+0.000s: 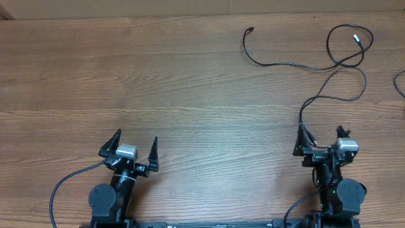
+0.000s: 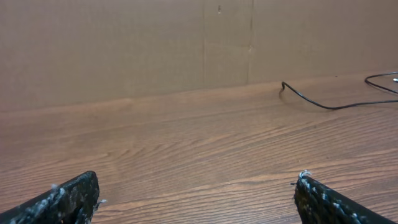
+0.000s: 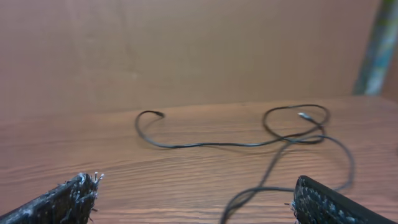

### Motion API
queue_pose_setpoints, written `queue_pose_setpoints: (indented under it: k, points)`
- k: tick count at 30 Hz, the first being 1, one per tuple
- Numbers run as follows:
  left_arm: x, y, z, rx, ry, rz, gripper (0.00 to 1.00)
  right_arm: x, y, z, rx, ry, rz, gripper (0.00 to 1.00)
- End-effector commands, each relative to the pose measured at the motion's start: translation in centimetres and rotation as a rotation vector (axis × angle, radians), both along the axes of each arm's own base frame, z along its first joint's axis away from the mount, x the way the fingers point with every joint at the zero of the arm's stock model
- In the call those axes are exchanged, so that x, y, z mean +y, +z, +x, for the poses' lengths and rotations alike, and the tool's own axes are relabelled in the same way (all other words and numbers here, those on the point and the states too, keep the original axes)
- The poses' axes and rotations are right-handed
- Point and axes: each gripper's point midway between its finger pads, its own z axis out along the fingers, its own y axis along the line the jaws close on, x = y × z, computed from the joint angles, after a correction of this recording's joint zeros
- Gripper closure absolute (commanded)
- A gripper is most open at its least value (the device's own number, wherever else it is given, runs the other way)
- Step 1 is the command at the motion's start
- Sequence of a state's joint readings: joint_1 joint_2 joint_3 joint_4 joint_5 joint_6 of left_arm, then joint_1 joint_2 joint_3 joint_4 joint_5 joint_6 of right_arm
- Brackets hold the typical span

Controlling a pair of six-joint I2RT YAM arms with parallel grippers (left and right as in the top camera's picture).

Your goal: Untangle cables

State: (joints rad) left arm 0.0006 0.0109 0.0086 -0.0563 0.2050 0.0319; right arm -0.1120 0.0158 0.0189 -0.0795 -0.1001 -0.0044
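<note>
Thin black cables (image 1: pixel 304 67) lie tangled on the wooden table at the far right. One runs from a small plug (image 1: pixel 251 29) to a loop with a silver-tipped end (image 1: pixel 357 38). Another strand (image 1: pixel 316 99) curves down towards my right gripper (image 1: pixel 321 134), which is open and empty. In the right wrist view the cables (image 3: pixel 217 144) lie ahead, the silver tip (image 3: pixel 303 115) sits inside the loop, and a strand (image 3: pixel 249 196) runs between the open fingers (image 3: pixel 196 193). My left gripper (image 1: pixel 135 144) is open and empty, far left of the cables. The left wrist view shows its spread fingers (image 2: pixel 196 193) and a cable end (image 2: pixel 311 101) at the far right.
A further dark cord (image 1: pixel 398 82) shows at the right edge of the table. A brown cardboard wall (image 2: pixel 186 43) stands along the far edge. The arms' thicker black cables (image 1: pixel 63 183) hang near the front edge.
</note>
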Motion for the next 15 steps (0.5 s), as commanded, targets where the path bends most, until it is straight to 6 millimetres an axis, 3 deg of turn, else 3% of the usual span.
queue_pose_setpoints:
  k: [1, 15]
  points:
    - [-0.09, -0.03, -0.03, -0.001, -0.005, -0.01, 0.0, 1.3, -0.4, 0.06, 0.005, 0.052, -0.004, 0.0]
    - [-0.09, -0.03, -0.03, -0.001, -0.005, -0.01, 0.0, 1.56, -0.4, 0.05, 0.005, 0.063, -0.004, 0.0]
